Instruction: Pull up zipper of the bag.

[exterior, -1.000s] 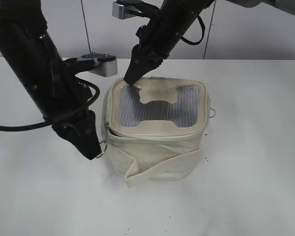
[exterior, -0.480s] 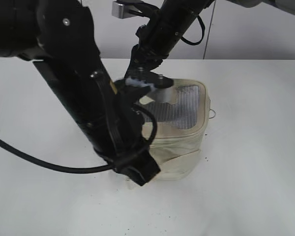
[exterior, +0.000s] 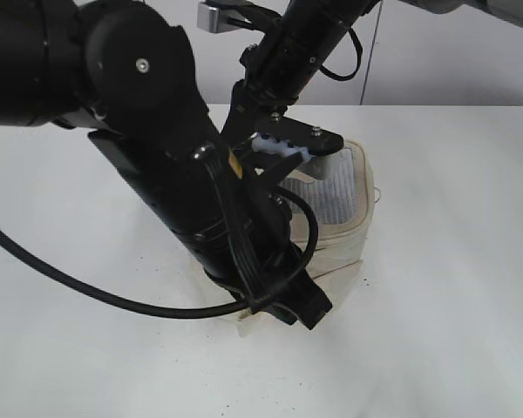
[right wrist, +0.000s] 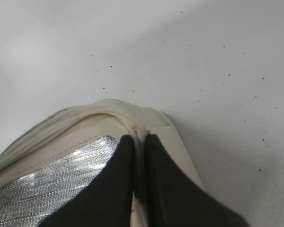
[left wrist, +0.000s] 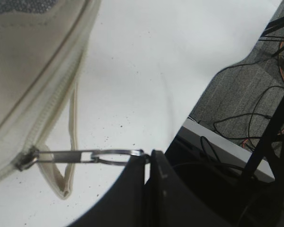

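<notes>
- While the left gripper (left wrist: 149,158) is clamped on the metal ring (left wrist: 114,157) of the zipper pull (left wrist: 61,156), ring and pull lie in one taut line, so force goes along the zipper track (left wrist: 47,101).
- Bag (exterior: 340,226) sits mid-table (exterior: 453,261), near side hidden behind the left arm (exterior: 183,200) in the exterior view.
- Right gripper (right wrist: 139,156) has its fingers together, pinching the far rim (right wrist: 109,111) beside the silver lid panel (right wrist: 52,182); judged a brace so the soft bag does not slide with the pull.
- Zipper looks partly run; slider now near the middle of the near side.
- Loose strap (left wrist: 68,156) hangs just under the pull, apart from it.
</notes>
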